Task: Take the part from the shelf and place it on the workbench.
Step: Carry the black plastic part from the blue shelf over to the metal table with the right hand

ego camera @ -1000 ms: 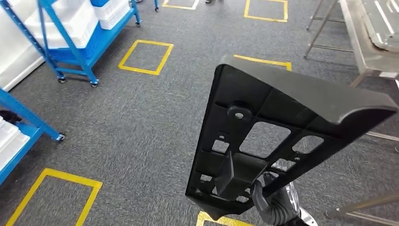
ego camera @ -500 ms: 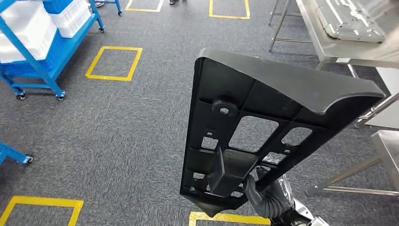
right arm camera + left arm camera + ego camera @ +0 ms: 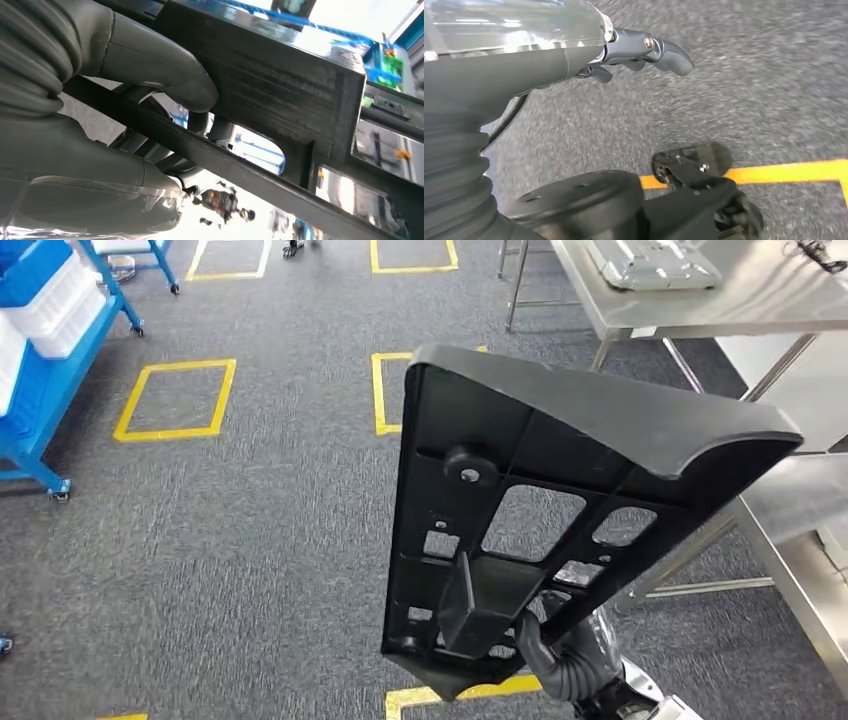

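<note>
The right hand (image 3: pixel 560 655), dark grey with a ribbed cover at the wrist, grips the large black moulded plastic part (image 3: pixel 560 510) near its narrow lower end. In the right wrist view the thick thumb (image 3: pixel 165 75) presses on one face of a black bar of the part (image 3: pixel 280 100) while darker fingers (image 3: pixel 200 122) hook through an opening behind it. The part is carried upright in front of the robot, clear of any surface, its ribbed back with square cut-outs and a round boss facing the head camera and its broad curved lip at the top, leaning to the right.

The left hand (image 3: pixel 644 50) hangs low over the grey carpet (image 3: pixel 749 90); its fingers seem slightly curled with nothing between them, though the picture is blurred there, so I cannot tell for certain how it stands.

Beyond the part, to the upper right, stands a stainless steel workbench (image 3: pixel 740 300) with a pale grey flat panel (image 3: pixel 650 262) lying on it. Yellow tape squares (image 3: pixel 175 400) mark the grey carpet floor (image 3: pixel 250 540), and a blue wheeled shelf rack with white bins (image 3: pixel 45 320) stands at the far left.
</note>
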